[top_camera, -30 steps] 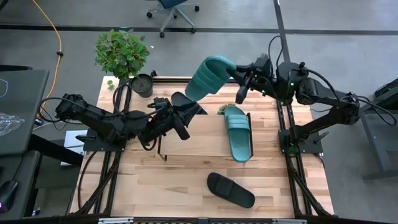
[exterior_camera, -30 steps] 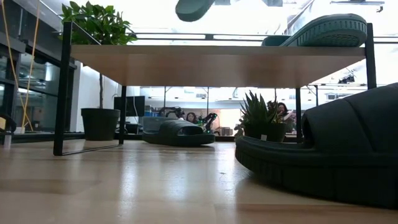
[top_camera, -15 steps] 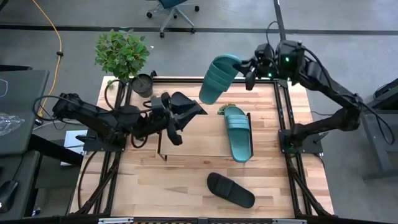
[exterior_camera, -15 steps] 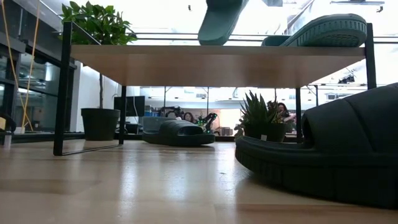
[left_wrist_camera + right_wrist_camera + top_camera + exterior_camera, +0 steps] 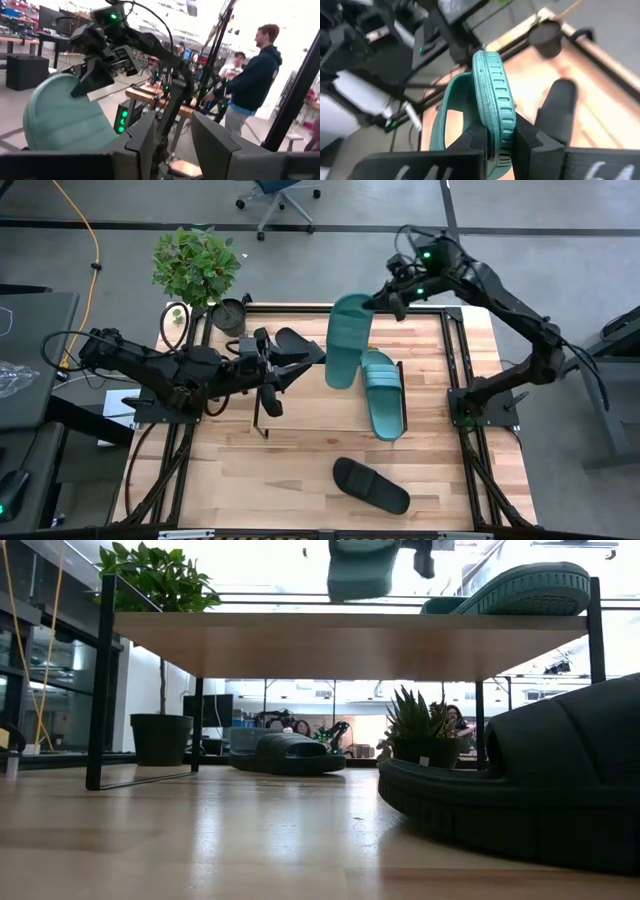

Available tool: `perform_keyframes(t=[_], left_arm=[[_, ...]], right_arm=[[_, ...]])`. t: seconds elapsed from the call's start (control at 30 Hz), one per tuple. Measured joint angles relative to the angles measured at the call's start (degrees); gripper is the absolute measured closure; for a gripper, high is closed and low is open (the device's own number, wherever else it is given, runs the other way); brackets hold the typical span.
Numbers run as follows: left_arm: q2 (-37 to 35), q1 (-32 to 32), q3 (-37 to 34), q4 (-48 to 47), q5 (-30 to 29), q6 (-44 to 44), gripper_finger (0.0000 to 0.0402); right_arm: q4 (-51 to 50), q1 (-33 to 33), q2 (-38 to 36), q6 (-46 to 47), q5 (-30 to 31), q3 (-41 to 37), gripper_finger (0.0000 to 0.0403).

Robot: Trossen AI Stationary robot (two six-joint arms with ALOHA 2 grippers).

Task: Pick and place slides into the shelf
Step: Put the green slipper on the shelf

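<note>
Right gripper was up over the shelf, toward 12 o'clock of the table, fingers pinching the edge of a teal slide. That slide hung toe-down, clear of the plank; the low view showed it above the shelf top. Second teal slide lay flat on the shelf top at about 5 o'clock from the hanging one, nearly touching it in the high view. One black slide sat on the tabletop toward 6 o'clock, off the shelf. Other black slide was at the shelf's 10 o'clock corner, just beside the left gripper. Left fingers were spread with a gap, holding nothing. Potted plant stood at the table's 11 o'clock corner.
</note>
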Motion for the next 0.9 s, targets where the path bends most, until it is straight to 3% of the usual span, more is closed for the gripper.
perform_keyframes(t=[0.13,0.57,0.9], left_arm=[[-0.30,0.00,-0.02,-1.98,0.01,-0.21,0.0291],[-0.29,0.00,0.00,-4.33,1.07,-0.35,0.0291],[-0.27,0.01,0.00,-5.75,1.07,-0.06,0.0291]], right_arm=[[-2.25,0.29,3.04,-1.25,-3.62,0.00,0.0381],[-7.55,5.21,10.05,-4.85,-7.01,0.07,0.0381],[-9.68,6.92,11.21,-5.41,-5.55,0.07,0.0381]])
